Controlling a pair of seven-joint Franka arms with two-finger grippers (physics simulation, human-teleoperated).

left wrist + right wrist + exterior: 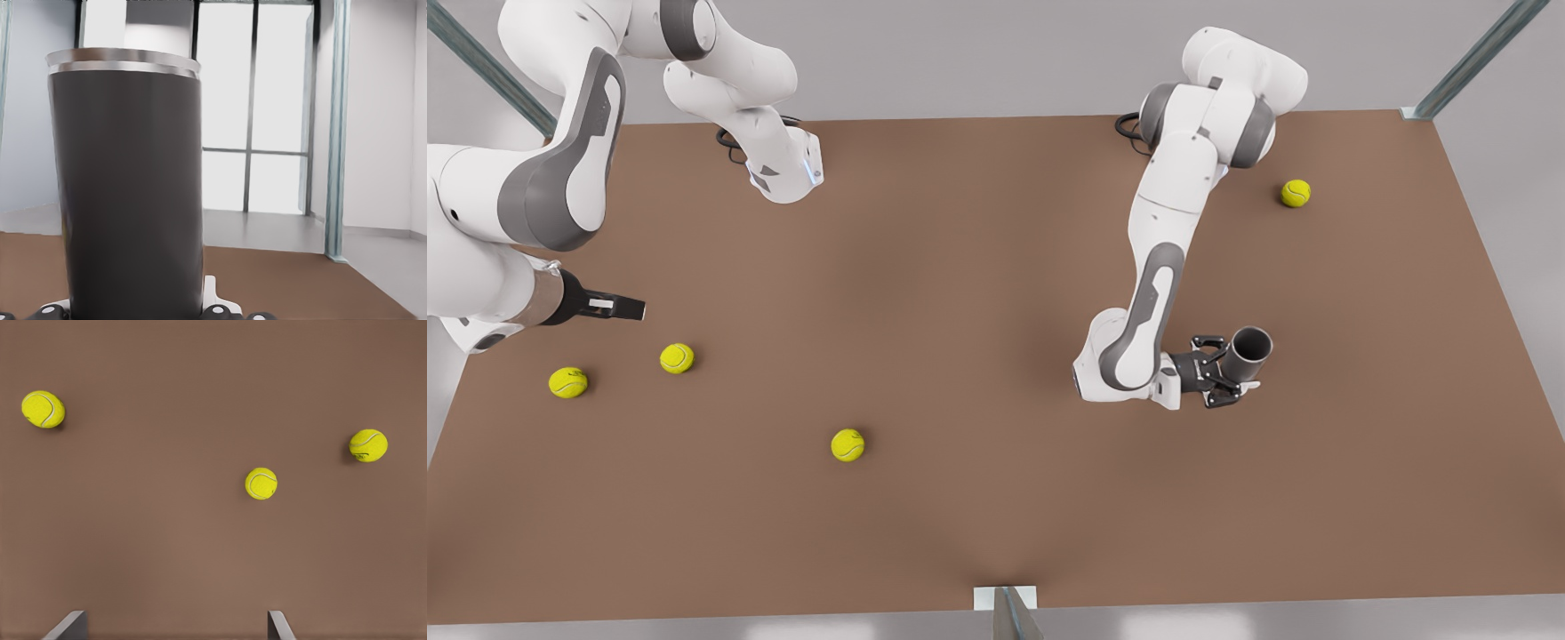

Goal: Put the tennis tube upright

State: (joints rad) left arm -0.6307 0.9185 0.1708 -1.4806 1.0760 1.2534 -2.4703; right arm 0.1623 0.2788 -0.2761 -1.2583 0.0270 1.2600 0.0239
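Observation:
The tennis tube [1249, 353] is a dark grey cylinder standing upright on the front view's right, its dark open mouth facing up. My left gripper [1221, 372] reaches in sideways and is shut on its lower part. Close up in the left wrist view, the tennis tube [127, 187] rises straight with a pale rim on top. Whether its base touches the table I cannot tell. My right gripper [627, 308] waits open above the table on the front view's left, and its fingertips [67, 625] frame bare table.
The brown table [978, 293] holds several yellow tennis balls: three [568, 382] [677, 357] [847, 444] below the right gripper, seen again as balls [43, 409] [261, 483] [368, 445], and one ball [1296, 193] at the far right. Metal frame posts [1009, 613] stand at the table's edges.

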